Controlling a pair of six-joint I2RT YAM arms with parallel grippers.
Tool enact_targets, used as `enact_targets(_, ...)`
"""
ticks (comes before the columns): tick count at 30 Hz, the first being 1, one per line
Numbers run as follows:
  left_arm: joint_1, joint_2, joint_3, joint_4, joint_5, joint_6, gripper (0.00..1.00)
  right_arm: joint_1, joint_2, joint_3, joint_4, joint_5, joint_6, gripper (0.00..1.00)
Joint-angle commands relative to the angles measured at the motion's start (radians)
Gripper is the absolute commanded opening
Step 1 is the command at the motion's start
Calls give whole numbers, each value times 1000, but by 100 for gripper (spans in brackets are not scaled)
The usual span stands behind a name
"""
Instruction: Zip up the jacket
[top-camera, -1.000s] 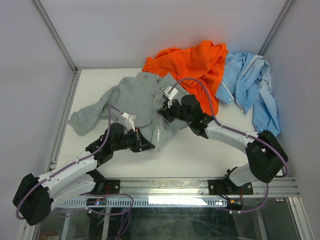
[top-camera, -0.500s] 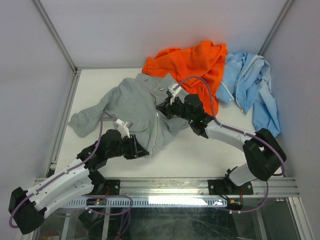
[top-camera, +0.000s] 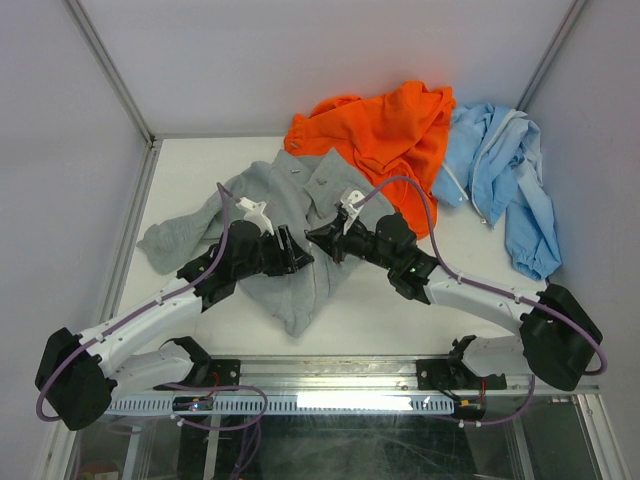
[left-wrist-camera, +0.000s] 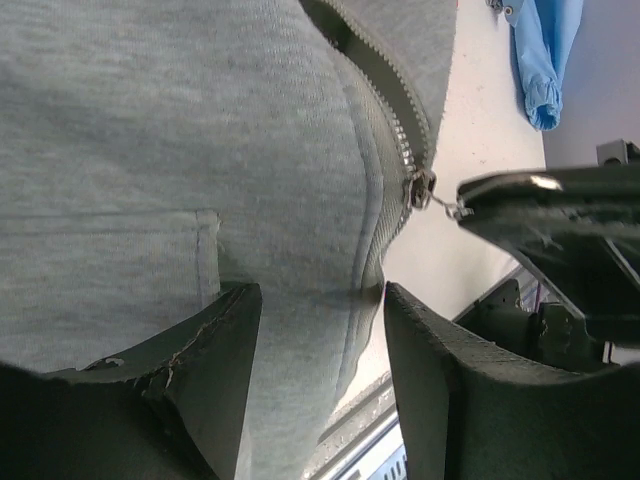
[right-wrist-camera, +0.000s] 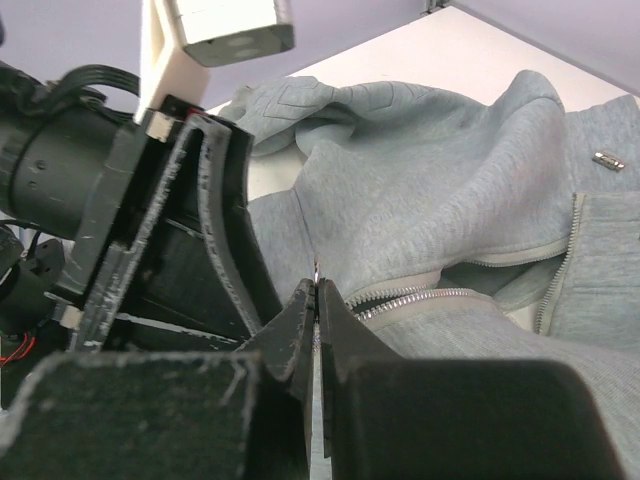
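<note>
The grey jacket (top-camera: 270, 200) lies bunched on the white table, front up, its zipper closed below the slider and parted above it. My right gripper (top-camera: 314, 238) is shut on the small metal zipper pull (left-wrist-camera: 447, 204), just off the slider (left-wrist-camera: 420, 188); in the right wrist view its fingertips (right-wrist-camera: 317, 295) pinch the pull beside the zipper teeth (right-wrist-camera: 420, 298). My left gripper (top-camera: 300, 255) is open right next to it, its fingers (left-wrist-camera: 215, 360) straddling the jacket fabric (left-wrist-camera: 150, 150) along the zipped edge without pinching it.
A bright orange garment (top-camera: 385, 125) lies behind the jacket, touching its hood. A light blue jacket (top-camera: 505, 170) is heaped at the far right. A metal rail (top-camera: 350, 372) runs along the near table edge, and walls close in the left and right sides.
My left gripper let go of the jacket's lower hem, opened, and moved up beside the right gripper. The right gripper shifted slightly nearer and left, and the jacket's lower part now reaches further toward the near table edge.
</note>
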Motion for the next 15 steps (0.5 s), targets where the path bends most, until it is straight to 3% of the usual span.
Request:
enact_targets(1, 6, 10, 16, 138, 28, 30, 52, 28, -24, 40, 78, -13, 33, 0)
enact_targets(5, 7, 13, 7, 175, 57, 33, 40, 34, 5, 56, 66, -13, 37, 0)
enact_targets(9, 7, 15, -17, 170, 85, 30, 0, 33, 38, 78, 66, 44, 18, 0)
enact_targets(15, 0, -31, -105, 124, 230, -20, 0, -60, 110, 174, 68, 125, -18, 0)
